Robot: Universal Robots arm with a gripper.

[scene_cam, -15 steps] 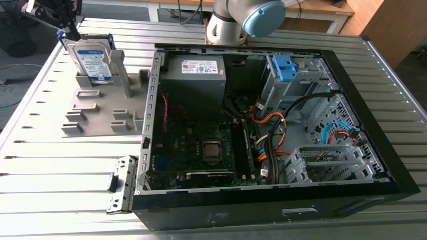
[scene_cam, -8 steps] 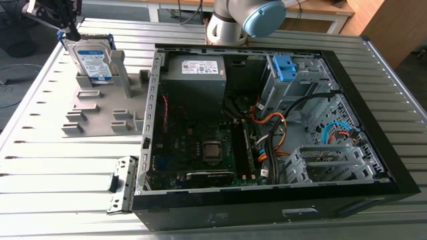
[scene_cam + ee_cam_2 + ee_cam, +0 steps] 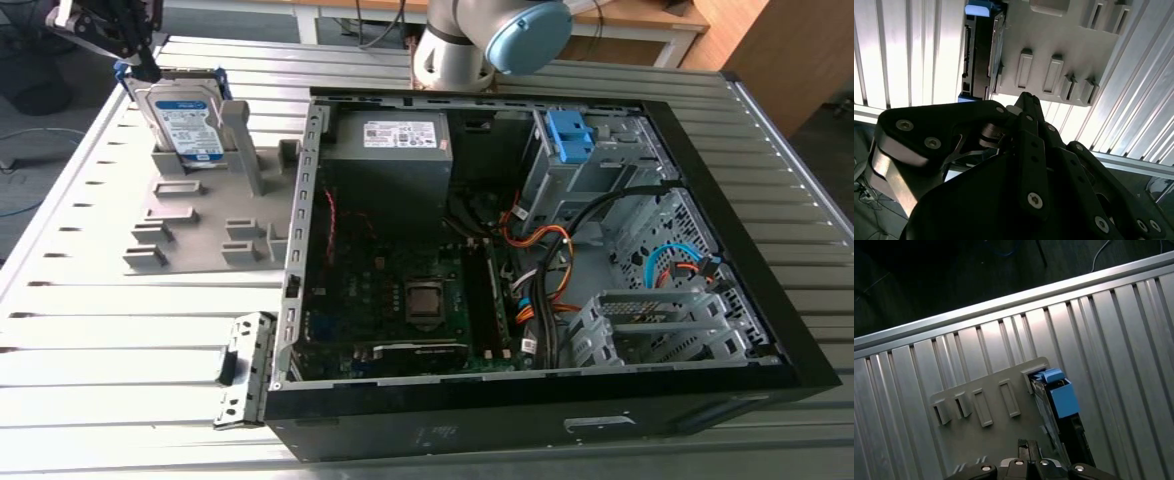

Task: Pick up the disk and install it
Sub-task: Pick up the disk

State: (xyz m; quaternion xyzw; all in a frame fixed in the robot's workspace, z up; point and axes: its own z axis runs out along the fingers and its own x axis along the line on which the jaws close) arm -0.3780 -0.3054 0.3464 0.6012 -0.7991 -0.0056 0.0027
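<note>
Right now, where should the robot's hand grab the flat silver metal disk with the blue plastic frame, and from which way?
Probably its upper end, pinched across the two broad faces, coming straight down from above. The flat silver metal disk stands upright in a slotted grey plastic holder that hides its lower end, leaving the top free.

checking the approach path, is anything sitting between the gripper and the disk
Nothing visible does. The gripper hangs close by the top of the disk, which stands upright in the grey holder on the table, with no object between them.
</note>
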